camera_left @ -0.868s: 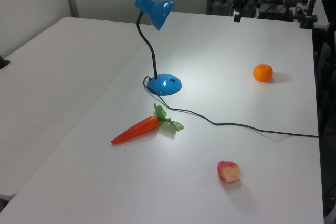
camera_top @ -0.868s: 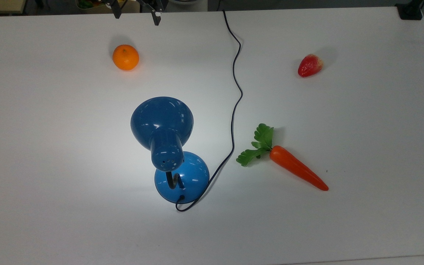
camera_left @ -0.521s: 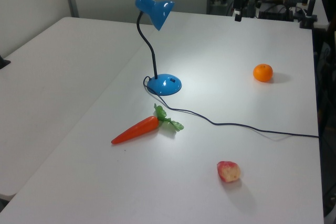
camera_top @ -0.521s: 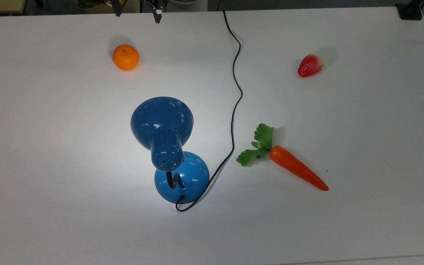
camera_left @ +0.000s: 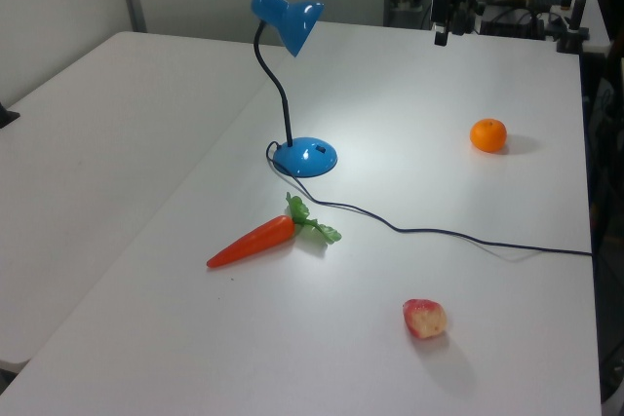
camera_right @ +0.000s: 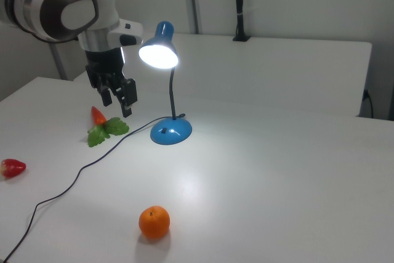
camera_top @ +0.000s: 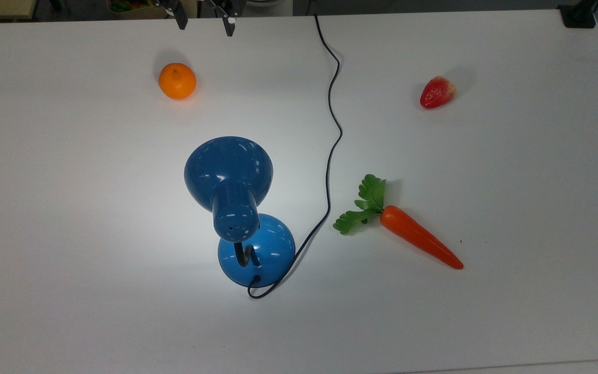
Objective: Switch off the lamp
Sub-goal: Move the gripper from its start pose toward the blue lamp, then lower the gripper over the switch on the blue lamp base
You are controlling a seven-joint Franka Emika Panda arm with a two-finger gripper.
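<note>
Blue lamp [camera_top: 229,179] lit, mid-table; gripper [camera_top: 205,23] well apart at top view's upper edge, fingers spread, empty.

I can read no text, label, brand, number or sign on anything in my three views.

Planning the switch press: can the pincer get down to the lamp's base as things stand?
Probably yes, but not straight across. The open pincer hovers near the table's far edge; the lamp's own head leans out between it and the base; the orange sits aside.
</note>
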